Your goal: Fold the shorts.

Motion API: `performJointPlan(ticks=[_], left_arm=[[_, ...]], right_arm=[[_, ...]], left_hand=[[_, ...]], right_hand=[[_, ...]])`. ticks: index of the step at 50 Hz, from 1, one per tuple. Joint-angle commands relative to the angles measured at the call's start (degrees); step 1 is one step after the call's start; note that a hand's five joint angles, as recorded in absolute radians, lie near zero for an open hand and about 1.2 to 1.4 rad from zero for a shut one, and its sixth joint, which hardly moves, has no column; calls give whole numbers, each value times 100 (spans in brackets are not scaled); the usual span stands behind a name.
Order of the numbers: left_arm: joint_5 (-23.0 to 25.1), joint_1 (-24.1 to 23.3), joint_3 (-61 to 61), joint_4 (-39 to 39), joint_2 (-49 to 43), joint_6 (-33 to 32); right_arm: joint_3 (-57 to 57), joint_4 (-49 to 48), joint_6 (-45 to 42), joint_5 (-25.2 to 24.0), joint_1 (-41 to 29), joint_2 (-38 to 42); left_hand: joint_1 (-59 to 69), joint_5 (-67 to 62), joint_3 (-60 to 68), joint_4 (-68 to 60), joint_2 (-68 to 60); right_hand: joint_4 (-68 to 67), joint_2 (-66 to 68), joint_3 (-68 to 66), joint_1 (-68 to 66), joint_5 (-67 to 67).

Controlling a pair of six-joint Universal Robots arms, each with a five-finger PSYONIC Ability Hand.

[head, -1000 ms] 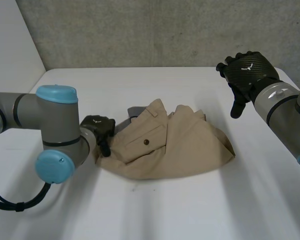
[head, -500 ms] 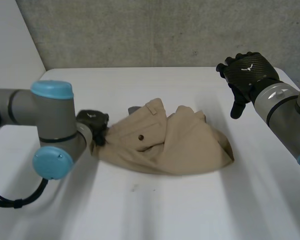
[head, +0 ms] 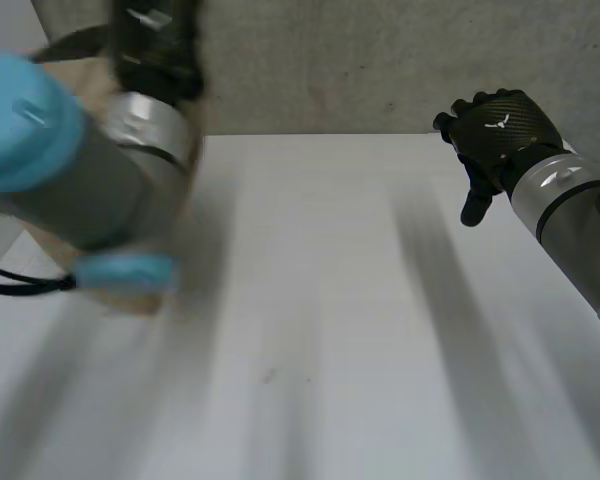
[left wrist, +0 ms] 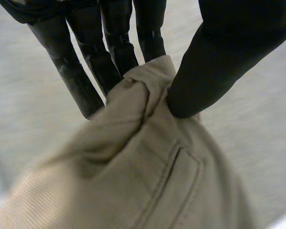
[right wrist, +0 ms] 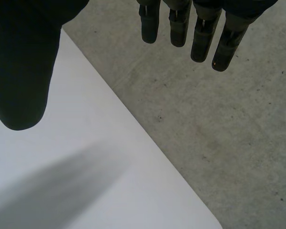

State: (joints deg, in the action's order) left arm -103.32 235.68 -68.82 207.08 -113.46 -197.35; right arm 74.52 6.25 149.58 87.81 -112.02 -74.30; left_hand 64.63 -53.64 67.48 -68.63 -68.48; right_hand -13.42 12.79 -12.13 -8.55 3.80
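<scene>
The left arm [head: 90, 190] looms blurred in the head view, covering most of the tan shorts [left wrist: 148, 181]. In its wrist view the left hand [left wrist: 229, 57] pinches a bunched fold of them between fingers [left wrist: 117, 47] and thumb, and the cloth hangs below. The right hand [head: 495, 135] hovers well apart over the bench [head: 330, 320], its fingers straight and spread.

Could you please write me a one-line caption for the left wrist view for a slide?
Left hand pinching a bunched part of the tan shorts between its fingers and thumb.
</scene>
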Motion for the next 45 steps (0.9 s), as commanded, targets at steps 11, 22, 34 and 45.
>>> performJointPlan(ticks=[11, 22, 34, 45], left_arm=[[998, -2403, -703, -247, -1916, 30], [954, -2519, -1045, -598, -1144, -76], [972, -1422, -1634, -1003, 709, 433], [998, 415, -1854, -1223, 923, 795]], right_arm=[[-34, -10, -26, -27, 259, -173], [-60, -10, -26, -27, 286, -138], [-52, 51, 167, 44, 233, -76], [422, 420, 1389, 53, -215, 100]], left_hand=[[-3968, 3868, -4253, 4368, 4353], [-5105, 5006, -5390, 5506, 5490], [-5156, 5056, -5441, 5556, 5541], [-5022, 4922, -5306, 5422, 5407]], right_hand=[[342, -279, 213, -145, -380], [342, -279, 213, -145, -380], [342, -279, 213, -145, -380], [342, -279, 213, -145, -380]])
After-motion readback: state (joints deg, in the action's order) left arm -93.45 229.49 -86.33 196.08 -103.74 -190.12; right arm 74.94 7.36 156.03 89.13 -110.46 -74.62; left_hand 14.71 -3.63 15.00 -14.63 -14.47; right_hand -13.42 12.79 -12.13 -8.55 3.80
